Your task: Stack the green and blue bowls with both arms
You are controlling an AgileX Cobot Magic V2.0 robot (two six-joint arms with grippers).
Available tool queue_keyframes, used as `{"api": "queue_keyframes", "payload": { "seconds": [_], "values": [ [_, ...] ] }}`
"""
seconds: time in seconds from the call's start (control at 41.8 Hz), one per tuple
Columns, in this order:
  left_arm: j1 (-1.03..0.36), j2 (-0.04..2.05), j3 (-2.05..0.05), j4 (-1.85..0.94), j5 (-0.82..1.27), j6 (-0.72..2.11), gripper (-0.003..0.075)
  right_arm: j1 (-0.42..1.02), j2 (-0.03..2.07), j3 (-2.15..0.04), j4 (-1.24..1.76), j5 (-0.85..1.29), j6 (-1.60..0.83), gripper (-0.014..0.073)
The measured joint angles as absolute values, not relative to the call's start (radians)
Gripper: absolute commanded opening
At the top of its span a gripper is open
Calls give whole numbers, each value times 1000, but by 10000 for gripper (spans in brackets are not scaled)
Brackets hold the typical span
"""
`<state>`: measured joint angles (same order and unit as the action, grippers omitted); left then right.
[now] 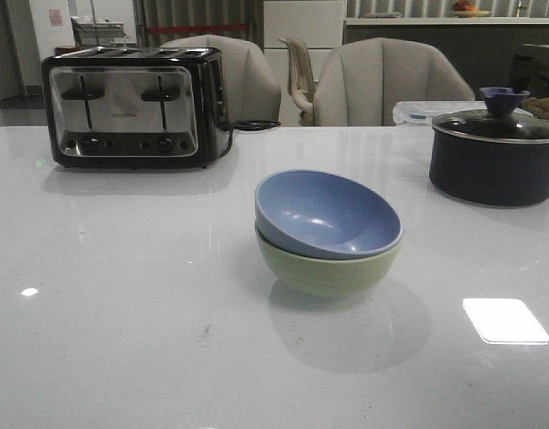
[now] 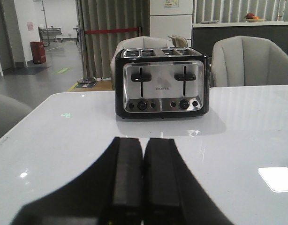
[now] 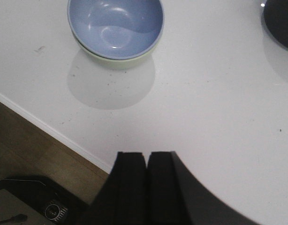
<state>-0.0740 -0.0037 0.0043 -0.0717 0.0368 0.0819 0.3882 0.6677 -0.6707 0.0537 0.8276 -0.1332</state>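
Bowls first: you had the blue bowl [image 1: 328,213] nested inside the green bowl [image 1: 326,268], tilted a little so its rim rode higher on one side, and the pair stood on the white table [image 1: 122,340] out in the open middle.

Your right gripper [image 3: 147,161] sat nearest, its two dark fingers [image 3: 130,187] pressed flat together with nothing between them. It hung above the table's near edge, and the stacked bowls lay ahead of its fingertips and well apart from them, off to one side of their line. Farther ahead on the other side, you could see just the rim of the dark lidded pot [image 3: 281,23].

Your left gripper [image 2: 143,147] was likewise closed tight and empty, held well above the tabletop. Straight ahead of its tips, well apart, stood the chrome and black toaster [image 2: 161,82], its front with two levers and a row of knobs facing the gripper. The bowls did not show in that wrist view.

Beyond the toaster and pot you had grey chairs [image 1: 386,80] drawn up at the table's far side.
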Motion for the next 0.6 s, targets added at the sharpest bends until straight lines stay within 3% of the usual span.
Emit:
{"api": "queue_keyframes", "payload": {
  "seconds": [0.598],
  "values": [
    [-74, -4, 4, -72, 39, 80, 102, 386, 645, -653, 54, 818, -133, 34]
  ]
}}
